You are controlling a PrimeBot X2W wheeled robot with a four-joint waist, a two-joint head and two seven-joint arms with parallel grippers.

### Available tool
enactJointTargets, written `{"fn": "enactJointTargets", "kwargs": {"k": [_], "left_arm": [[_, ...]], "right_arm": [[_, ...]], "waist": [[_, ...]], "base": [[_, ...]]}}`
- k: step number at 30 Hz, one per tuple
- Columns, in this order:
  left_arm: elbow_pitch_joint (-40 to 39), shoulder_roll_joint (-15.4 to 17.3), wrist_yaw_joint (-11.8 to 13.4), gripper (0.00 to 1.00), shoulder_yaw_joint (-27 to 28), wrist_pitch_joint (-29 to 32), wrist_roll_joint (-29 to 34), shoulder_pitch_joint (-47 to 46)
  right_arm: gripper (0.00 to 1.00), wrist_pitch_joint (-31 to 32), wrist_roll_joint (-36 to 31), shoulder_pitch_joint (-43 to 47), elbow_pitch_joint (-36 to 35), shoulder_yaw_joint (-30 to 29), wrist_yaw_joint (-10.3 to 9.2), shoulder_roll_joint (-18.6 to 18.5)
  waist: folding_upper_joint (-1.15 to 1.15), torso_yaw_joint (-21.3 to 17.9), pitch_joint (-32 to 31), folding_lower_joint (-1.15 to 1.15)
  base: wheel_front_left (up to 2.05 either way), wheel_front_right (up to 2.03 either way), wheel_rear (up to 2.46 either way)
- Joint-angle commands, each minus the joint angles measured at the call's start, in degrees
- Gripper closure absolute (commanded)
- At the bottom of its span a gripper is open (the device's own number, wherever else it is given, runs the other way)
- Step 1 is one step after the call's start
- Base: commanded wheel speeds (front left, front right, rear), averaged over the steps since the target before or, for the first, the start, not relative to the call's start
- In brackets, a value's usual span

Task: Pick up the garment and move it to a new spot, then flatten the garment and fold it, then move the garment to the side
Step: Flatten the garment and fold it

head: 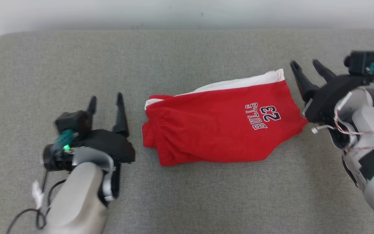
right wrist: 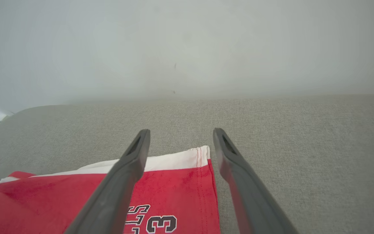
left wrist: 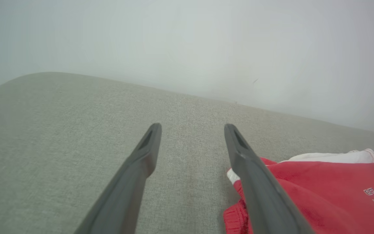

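Both of your grippers stand with fingers spread wide and hold nothing: the left gripper (head: 106, 96) just beside the waistband end of the garment (head: 222, 123), the right gripper (head: 304, 63) close by its hem end. You see red shorts with a white band and a "BULLS 23" print, folded, lying mid-way on the grey fabric surface (head: 187, 195), rumpled at the waistband
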Motion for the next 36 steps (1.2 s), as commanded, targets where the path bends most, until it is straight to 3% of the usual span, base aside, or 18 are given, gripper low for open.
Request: {"fn": "enactJointTargets", "kwargs": {"k": [1, 6, 13, 23, 29, 36], "left_arm": [[-2.2, 0.4, 0.0, 0.00, 1.3, -0.3, 1.0, 1.6], [-13.3, 0.9, -2.2, 0.00, 7.1, -0.2, 7.3, 12.4], [-21.6, -0.3, -5.3, 0.00, 13.6, -0.2, 14.4, 23.4], [-26.2, -2.9, -8.8, 0.00, 16.6, -0.2, 19.7, 30.6], [-26.6, -3.5, -9.3, 0.00, 16.9, -0.2, 20.3, 31.3], [-26.6, -3.7, -9.7, 0.00, 16.9, -0.2, 18.9, 31.3]], "right_arm": [[0.00, 0.0, 0.6, 1.3, 0.3, 0.1, -0.19, -0.4], [0.00, 0.7, 3.5, 4.2, 1.5, 0.4, -0.19, -2.0], [0.00, 3.7, 5.9, 4.5, 5.5, 0.7, -0.18, -1.6], [0.00, 6.8, 7.8, 1.8, 13.8, -0.5, -0.18, 0.4], [0.00, 8.6, 6.3, -0.4, 19.8, -0.2, -0.19, 1.6], [0.00, 12.8, 4.0, 0.1, 24.8, 2.6, -0.04, 5.5]], "waist": [[-0.01, 0.0, -1.3, 0.00], [-0.01, -0.2, -2.0, 0.00], [-0.01, 0.6, -1.0, 0.00], [-0.01, 3.6, 0.4, 0.00], [-0.01, 5.3, 1.1, 0.00], [-0.01, 6.6, 1.6, 0.00]], "base": [[0.00, 0.00, 0.00], [0.00, 0.00, 0.00], [0.00, 0.00, 0.00], [0.00, 0.00, 0.00], [0.00, 0.00, 0.00], [0.00, 0.00, 0.00]]}}
